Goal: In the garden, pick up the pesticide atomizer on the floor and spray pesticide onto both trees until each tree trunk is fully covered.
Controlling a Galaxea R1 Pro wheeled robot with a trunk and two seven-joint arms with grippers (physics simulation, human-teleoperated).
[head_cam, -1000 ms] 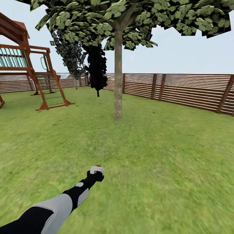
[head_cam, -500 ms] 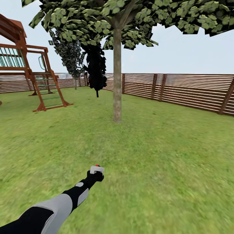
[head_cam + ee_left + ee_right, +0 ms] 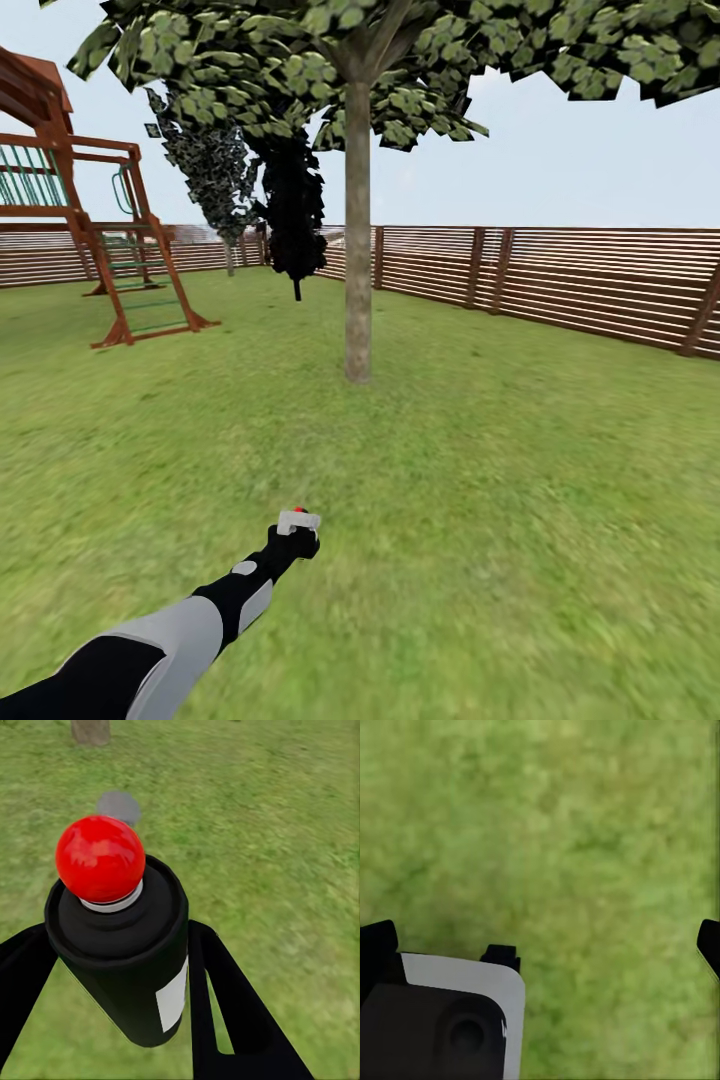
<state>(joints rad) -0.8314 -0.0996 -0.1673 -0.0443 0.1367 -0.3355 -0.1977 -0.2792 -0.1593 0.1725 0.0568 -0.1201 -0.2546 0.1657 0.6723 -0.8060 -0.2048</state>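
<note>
My left gripper (image 3: 297,527) reaches out over the grass floor (image 3: 480,520), shut on the pesticide atomizer (image 3: 299,513). In the left wrist view the atomizer (image 3: 124,945) is a black bottle with a red top and a white label, clamped between two black fingers (image 3: 225,1005). One tree stands ahead, its bare grey-brown trunk (image 3: 357,240) rising into a light-green canopy (image 3: 420,50). The trunk's foot (image 3: 90,729) also appears in the left wrist view, well beyond the bottle. My right gripper (image 3: 544,941) hangs open over bare grass, its fingertips (image 3: 379,937) wide apart.
A wooden playset (image 3: 90,250) stands at the left. A brown slat fence (image 3: 560,285) runs along the back and right. Two dark narrow trees (image 3: 295,210) stand behind the trunk near the fence. A grey blurred spot (image 3: 118,806) hangs in the air just past the bottle.
The whole head view has shifted a little as the camera moved nearer the tree. The left arm keeps the same pose with the atomizer in its grip.
</note>
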